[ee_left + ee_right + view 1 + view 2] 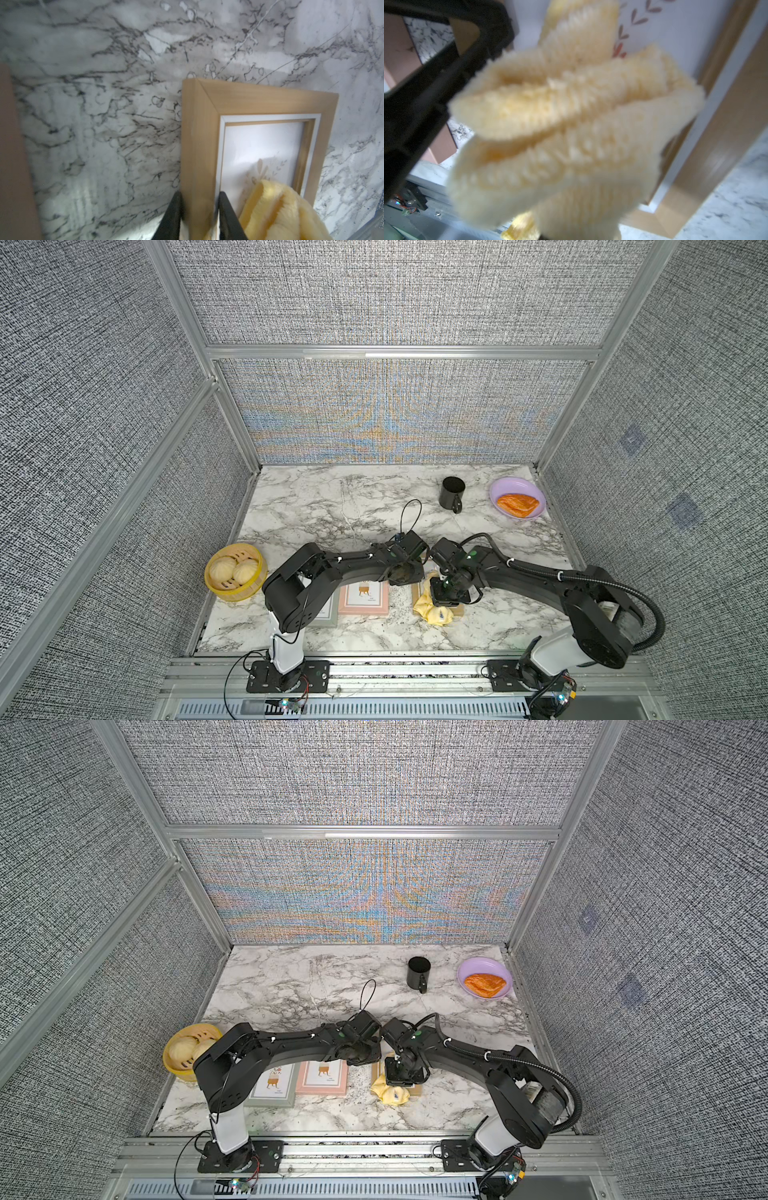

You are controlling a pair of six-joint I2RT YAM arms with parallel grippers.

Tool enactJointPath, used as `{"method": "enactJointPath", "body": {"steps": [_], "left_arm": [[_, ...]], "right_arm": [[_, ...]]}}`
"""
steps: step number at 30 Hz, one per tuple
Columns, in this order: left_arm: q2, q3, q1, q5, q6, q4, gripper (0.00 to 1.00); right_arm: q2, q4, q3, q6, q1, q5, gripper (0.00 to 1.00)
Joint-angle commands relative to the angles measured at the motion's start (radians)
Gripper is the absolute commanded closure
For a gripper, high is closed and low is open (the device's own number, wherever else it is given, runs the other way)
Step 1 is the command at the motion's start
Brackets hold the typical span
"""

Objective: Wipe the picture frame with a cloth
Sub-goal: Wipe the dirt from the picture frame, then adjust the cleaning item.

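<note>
Cloth (pixel 571 124) hangs bunched from your right pincer (pixel 441 601), which is clamped tight on it, over the wooden picture frame (pixel 249 101) lying on the tabletop (pixel 104 124). Your left pincer (pixel 200 199) grips that frame's side rail between narrowly parted jaws.

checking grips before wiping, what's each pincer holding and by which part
left pincer: wooden frame, by a side rail; right pincer: cloth, by a bunched fold

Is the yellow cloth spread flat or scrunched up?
Scrunched up: the cloth shows thick folds in the right wrist view and is a crumpled lump in both top views.
</note>
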Motion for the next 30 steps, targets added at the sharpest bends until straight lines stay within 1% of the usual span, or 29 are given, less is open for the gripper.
{"method": "enactJointPath", "body": {"steps": [1,3,5,8,12,17,21,23,26,28,30], "left_arm": [[0.003,0.004,-0.001,-0.007,-0.014,-0.109,0.83],[-0.011,0.017,0.0,-0.01,-0.013,-0.133,0.69],[-0.032,0.028,0.0,-0.012,-0.012,-0.156,0.58],[-0.055,0.046,-0.001,-0.015,-0.006,-0.191,0.49],[-0.093,0.065,0.0,-0.024,-0.001,-0.231,0.41],[-0.15,0.089,0.001,-0.028,-0.009,-0.276,0.36],[-0.188,0.111,0.008,0.029,-0.024,-0.266,0.32],[-0.203,0.112,0.011,0.063,-0.034,-0.24,0.27],[-0.231,0.083,0.021,0.122,-0.068,-0.156,0.2],[-0.244,0.053,0.031,0.162,-0.087,-0.08,0.11],[-0.252,0.021,0.041,0.206,-0.101,-0.001,0.09]], "right_arm": [[-0.066,-0.106,-0.004,-0.045,-0.047,-0.027,1.0],[-0.114,-0.125,-0.01,-0.071,-0.107,-0.057,1.0],[-0.158,-0.135,-0.013,-0.106,-0.164,-0.099,1.0],[-0.19,-0.129,-0.019,-0.157,-0.235,-0.178,1.0],[-0.217,-0.081,-0.03,-0.197,-0.303,-0.305,0.96],[-0.238,-0.013,-0.036,-0.227,-0.369,-0.45,0.9],[-0.224,-0.003,-0.023,-0.266,-0.395,-0.526,0.84],[-0.21,0.002,-0.015,-0.276,-0.405,-0.556,0.82],[-0.198,0.026,-0.011,-0.27,-0.417,-0.596,0.8],[-0.192,0.049,-0.009,-0.26,-0.427,-0.624,0.78],[-0.189,0.064,-0.008,-0.253,-0.433,-0.643,0.77]]}}
